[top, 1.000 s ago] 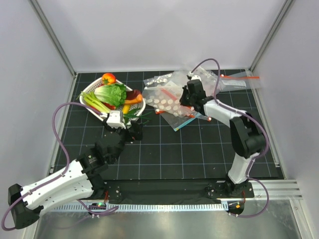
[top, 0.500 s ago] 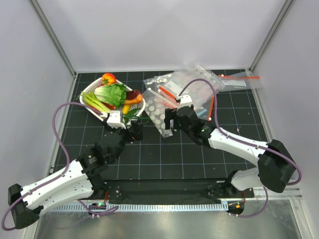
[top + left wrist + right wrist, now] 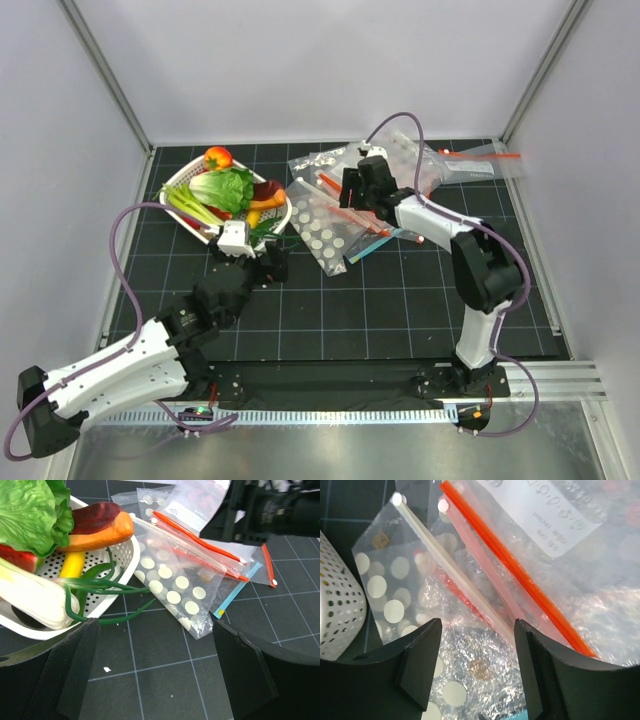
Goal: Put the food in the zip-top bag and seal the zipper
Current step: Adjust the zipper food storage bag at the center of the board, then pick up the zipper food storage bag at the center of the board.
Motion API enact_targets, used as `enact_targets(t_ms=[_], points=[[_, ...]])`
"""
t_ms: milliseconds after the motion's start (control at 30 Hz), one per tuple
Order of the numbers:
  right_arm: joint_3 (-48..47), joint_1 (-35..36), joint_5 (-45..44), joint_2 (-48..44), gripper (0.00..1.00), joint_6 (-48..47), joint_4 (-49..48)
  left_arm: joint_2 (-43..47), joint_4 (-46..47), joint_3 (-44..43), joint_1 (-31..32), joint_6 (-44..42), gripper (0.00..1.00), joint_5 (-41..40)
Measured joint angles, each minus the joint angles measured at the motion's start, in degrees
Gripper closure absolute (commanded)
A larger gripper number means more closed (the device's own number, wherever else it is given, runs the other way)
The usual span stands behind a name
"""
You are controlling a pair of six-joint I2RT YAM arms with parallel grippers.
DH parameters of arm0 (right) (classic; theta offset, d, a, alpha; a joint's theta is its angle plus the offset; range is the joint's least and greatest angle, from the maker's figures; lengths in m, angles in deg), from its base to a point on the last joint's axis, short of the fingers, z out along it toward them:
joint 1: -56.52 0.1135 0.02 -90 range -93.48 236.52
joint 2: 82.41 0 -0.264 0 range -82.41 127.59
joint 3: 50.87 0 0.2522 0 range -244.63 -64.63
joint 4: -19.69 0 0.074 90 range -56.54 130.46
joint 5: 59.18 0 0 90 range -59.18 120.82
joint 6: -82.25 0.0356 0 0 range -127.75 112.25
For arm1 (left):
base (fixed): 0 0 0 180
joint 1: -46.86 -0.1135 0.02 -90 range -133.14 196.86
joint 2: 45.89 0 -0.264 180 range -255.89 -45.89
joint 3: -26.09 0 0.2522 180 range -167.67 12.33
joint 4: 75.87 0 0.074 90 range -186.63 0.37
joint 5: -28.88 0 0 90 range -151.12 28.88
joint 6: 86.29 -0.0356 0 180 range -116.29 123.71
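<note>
You'll find a white basket (image 3: 122,555) on the black grid mat (image 3: 400,300), with long green onions (image 3: 35,592) trailing over its near rim. A red piece (image 3: 15,555) inside is mostly hidden and is possibly a pepper. Plain clear bags (image 3: 470,168) with red-orange strips (image 3: 520,573) lie heaped just beside the basket.

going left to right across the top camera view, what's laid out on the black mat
white basket holding the lettuce → polka-dot bag → plain clear bag with a red-orange strip, far right. The other bags piled around the right gripper overlap too much to order.
</note>
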Motion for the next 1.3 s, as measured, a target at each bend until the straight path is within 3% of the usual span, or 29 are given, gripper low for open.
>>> enact_targets(t_ms=[200, 267, 433, 800, 1167, 1267, 1300], points=[[-8.5, 0.0, 6.0, 10.4, 0.33, -3.4, 4.0, 0.0, 0.0, -0.1, 0.0, 0.0, 0.00, 0.4], [-10.4, 0.1, 6.8, 12.2, 0.28, -4.2, 5.1, 0.0, 0.0, -0.2, 0.0, 0.0, 0.00, 0.5], [-12.3, 0.4, 6.4, 13.6, 0.19, -6.4, 7.0, 0.0, 0.0, -0.2, 0.0, 0.0, 0.00, 0.6], [-16.3, 0.3, 4.2, 15.7, 0.18, -15.2, 9.9, 0.0, 0.0, -0.1, 0.0, 0.0, 0.00, 1.0], [-22.3, 0.5, 9.1, 19.5, 0.23, -22.6, 15.9, 0.0, 0.0, -0.1, 0.0, 0.0, 0.00, 1.0], [-24.3, 0.7, 10.1, 20.7, 0.36, -24.4, 17.7, 0.0, 0.0, -0.2, 0.0, 0.0, 0.00, 1.0], [-24.8, 0.7, 10.3, 21.0, 0.45, -24.7, 18.1, 0.0, 0.0, -0.1, 0.0, 0.0, 0.00, 1.0]])
